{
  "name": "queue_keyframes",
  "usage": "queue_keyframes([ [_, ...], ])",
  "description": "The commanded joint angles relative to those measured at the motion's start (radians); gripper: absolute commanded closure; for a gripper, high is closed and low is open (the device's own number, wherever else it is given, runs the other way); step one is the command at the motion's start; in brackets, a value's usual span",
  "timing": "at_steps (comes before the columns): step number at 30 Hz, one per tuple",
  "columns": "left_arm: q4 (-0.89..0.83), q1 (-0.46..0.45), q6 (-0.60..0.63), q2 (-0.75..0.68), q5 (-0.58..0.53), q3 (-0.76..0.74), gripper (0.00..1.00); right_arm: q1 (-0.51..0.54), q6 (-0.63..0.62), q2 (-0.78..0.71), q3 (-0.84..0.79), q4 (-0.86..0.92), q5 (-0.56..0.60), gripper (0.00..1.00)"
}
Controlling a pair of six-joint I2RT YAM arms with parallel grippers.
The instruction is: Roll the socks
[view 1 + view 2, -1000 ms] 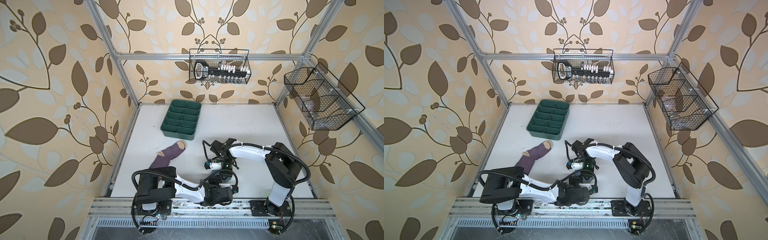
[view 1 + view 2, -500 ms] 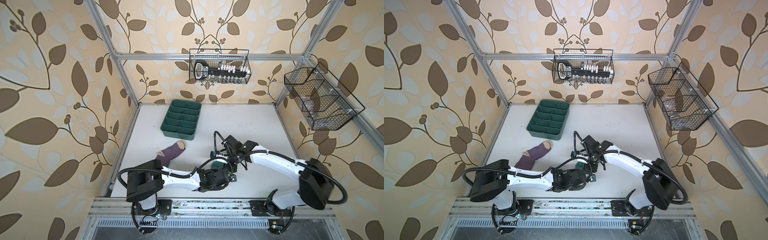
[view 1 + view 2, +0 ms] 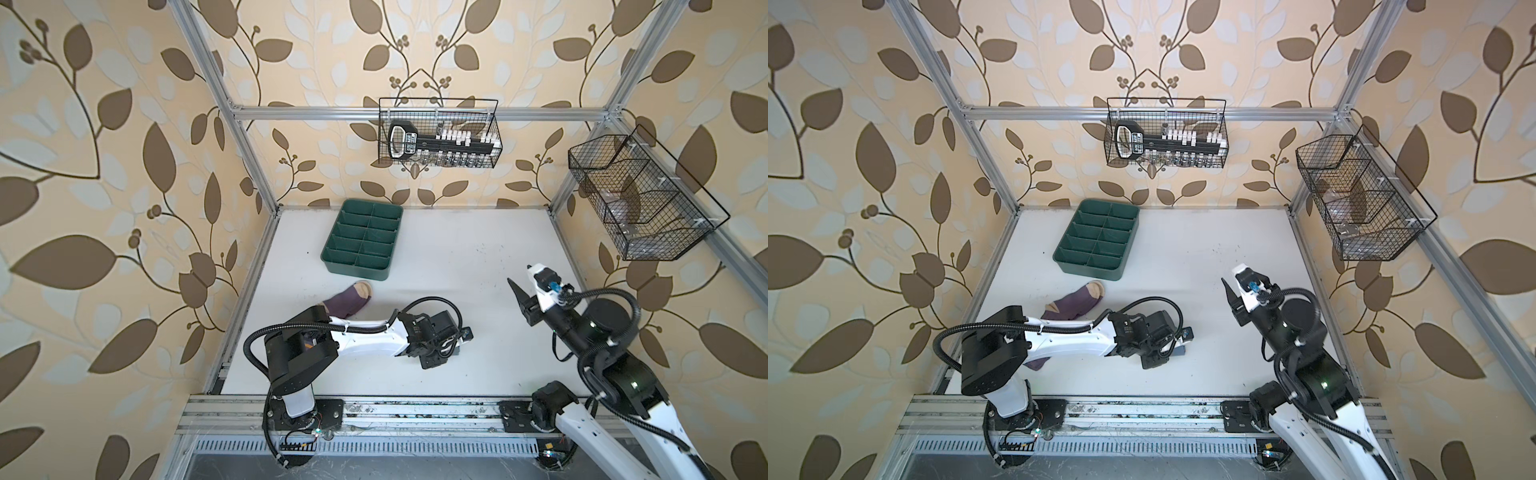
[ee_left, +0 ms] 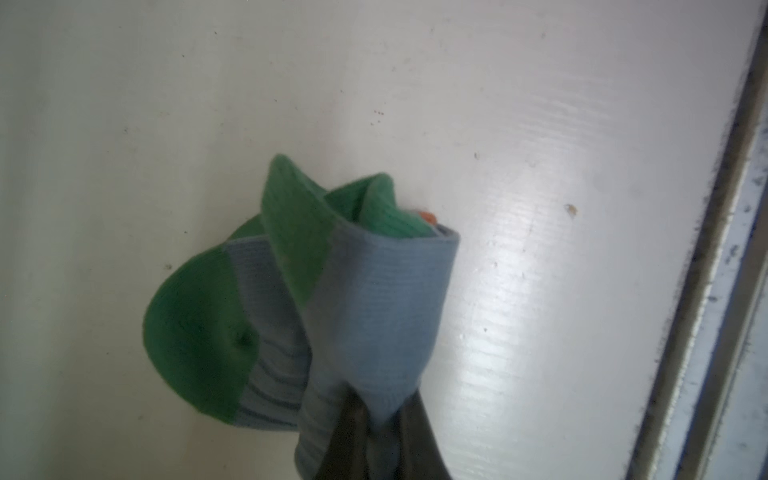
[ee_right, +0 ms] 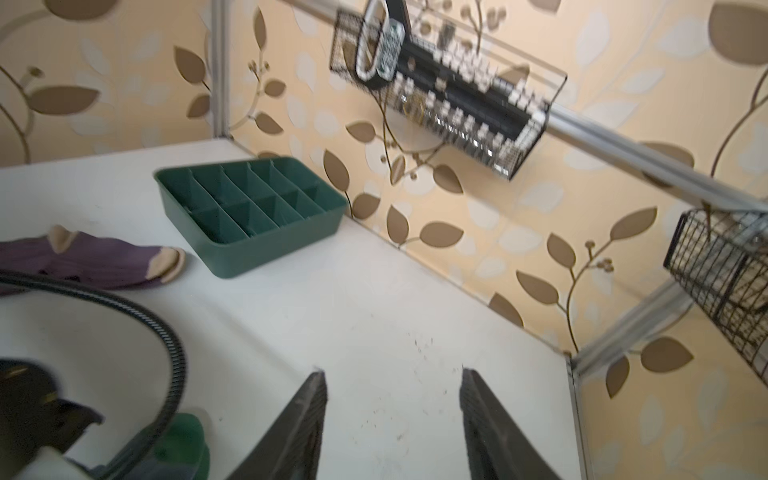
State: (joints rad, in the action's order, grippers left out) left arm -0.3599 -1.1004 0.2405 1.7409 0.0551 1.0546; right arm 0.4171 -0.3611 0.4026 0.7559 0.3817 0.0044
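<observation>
My left pincer point(image 4: 380, 409) is squeezing the rolled blue sock point(image 4: 374, 291) on the table point(image 4: 540, 166) so it is not popping open. My right pincer point(image 5: 392, 376) is hanging apart, empty. The purple sock point(image 3: 348, 301) is waiting near the green tray point(image 3: 357, 271).

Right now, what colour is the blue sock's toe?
Green; the toe shows best in the left wrist view.

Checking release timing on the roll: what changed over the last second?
The right end effector opened, pulled away from the light blue sock and swung out to the right, raised and holding nothing. The left end effector stayed shut on that sock and shifted a little toward the back. The purple sock and green divider tray did not move.
</observation>
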Motion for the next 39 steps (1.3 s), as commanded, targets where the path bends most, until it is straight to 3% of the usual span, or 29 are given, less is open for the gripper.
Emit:
queue_keyframes([
  [1, -0.180, 0.063, -0.059, 0.090, 0.206, 0.027, 0.96, 0.055, -0.183, 0.003, -0.036, 0.162, -0.216, 0.47],
  [3, -0.205, 0.093, -0.068, 0.114, 0.273, 0.049, 0.96, 0.140, -0.295, 0.061, -0.015, 0.342, -0.240, 0.48],
  [6, -0.215, 0.130, -0.066, 0.155, 0.361, 0.067, 0.96, 0.414, -0.335, 0.125, -0.063, 0.451, 0.027, 0.46],
  [11, -0.228, 0.182, -0.060, 0.230, 0.441, 0.104, 0.97, 0.928, -0.315, 0.199, -0.265, 0.260, 0.573, 0.43],
  [13, -0.226, 0.193, -0.066, 0.250, 0.448, 0.111, 0.97, 1.003, -0.351, 0.263, -0.343, 0.120, 0.654, 0.43],
  [16, -0.225, 0.201, -0.067, 0.265, 0.453, 0.117, 0.97, 0.998, -0.421, 0.382, -0.394, -0.094, 0.644, 0.42],
  [20, -0.230, 0.206, -0.065, 0.266, 0.450, 0.117, 0.97, 0.872, -0.489, 0.563, -0.416, -0.297, 0.556, 0.41],
  [29, -0.238, 0.208, -0.060, 0.250, 0.451, 0.122, 0.97, 0.701, -0.530, 0.881, -0.418, -0.535, 0.481, 0.47],
  [33, -0.240, 0.208, -0.059, 0.227, 0.453, 0.124, 0.95, 0.712, -0.495, 0.990, -0.405, -0.528, 0.483, 0.59],
  [36, -0.227, 0.208, -0.067, 0.197, 0.450, 0.122, 0.91, 0.744, -0.461, 1.022, -0.397, -0.492, 0.482, 0.75],
  [39, -0.192, 0.208, -0.087, 0.142, 0.428, 0.104, 0.79, 0.780, -0.412, 1.009, -0.366, -0.365, 0.472, 0.94],
])
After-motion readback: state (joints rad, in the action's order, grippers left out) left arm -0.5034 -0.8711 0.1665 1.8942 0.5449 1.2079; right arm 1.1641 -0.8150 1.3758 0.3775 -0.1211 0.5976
